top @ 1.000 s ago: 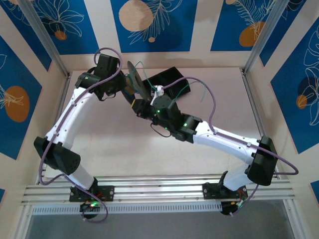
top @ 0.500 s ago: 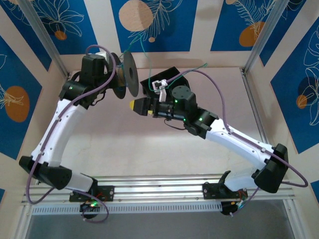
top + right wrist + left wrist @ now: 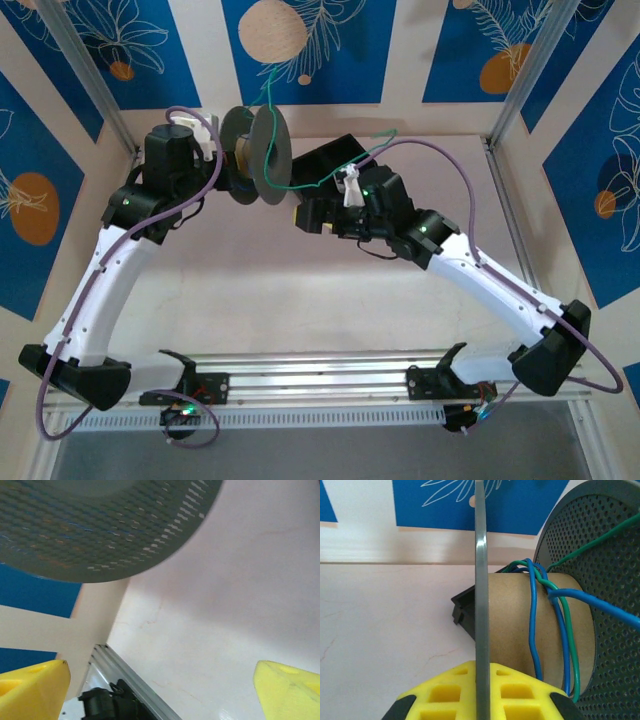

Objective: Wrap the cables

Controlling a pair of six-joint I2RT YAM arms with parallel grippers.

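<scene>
blue and green cables wound on a spool over the table.
thin, loosely looped strands circle the cardboard core between two grey perforated discs. the left pincer clamps the near disc's edge, just beside the loops. the right pincer stands wide and empty near the spool.

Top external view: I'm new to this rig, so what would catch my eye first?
A grey perforated spool is held up above the far side of the table, one flange pinched in the left hand. Blue and green cables loop loosely round its cardboard core. The right hand stands open beside the spool, holding nothing.
</scene>
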